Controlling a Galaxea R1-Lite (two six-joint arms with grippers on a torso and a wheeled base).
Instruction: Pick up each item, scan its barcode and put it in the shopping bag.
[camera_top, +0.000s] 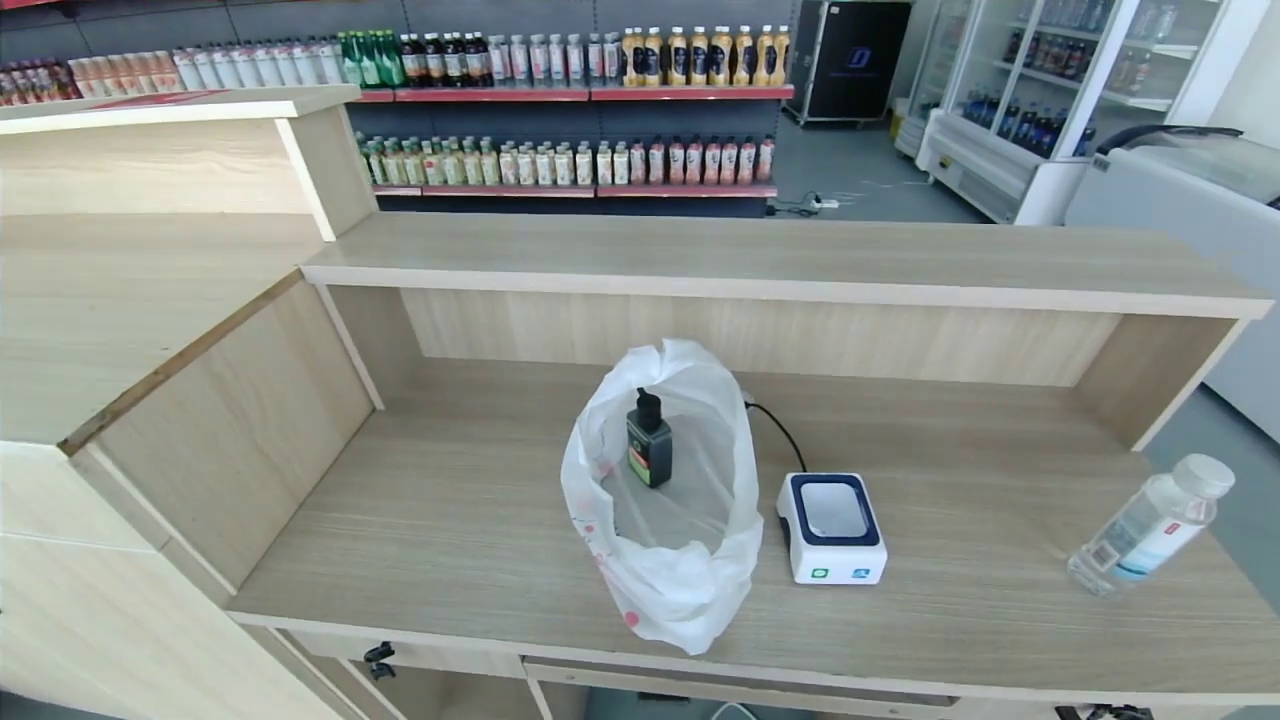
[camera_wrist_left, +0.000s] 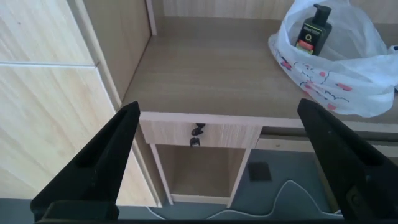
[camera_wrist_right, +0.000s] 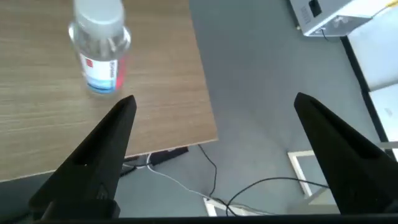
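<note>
Counter: A pale wooden checkout counter (camera_top: 430, 520) in a shop, with shelves of drinks (camera_top: 560, 60) along the wall behind.
Shopping bag: A white plastic bag (camera_top: 660, 570) stands near the middle of the counter, mouth open upward.
Dark bottle: A dark bottle (camera_top: 649, 440) with a black top stands upright inside the bag.
Scanner: A white and navy scanner (camera_top: 831, 525) sits face up just beside the bag, on the robot's right, with a black cable (camera_top: 775, 425) trailing back from it.
Water bottle: A clear, white-capped water bottle (camera_top: 1150, 525) stands at the counter's far right, well apart from the scanner.
Left gripper: The left gripper (camera_wrist_left: 217, 106) is spread wide and empty, raised in front of the counter's edge, facing a drawer (camera_wrist_left: 198, 134). The bag lies off to one side.
Right gripper: The right gripper (camera_wrist_right: 214, 98) is spread wide and empty, above the counter's right corner and the grey floor, with the water bottle near one finger.
</note>
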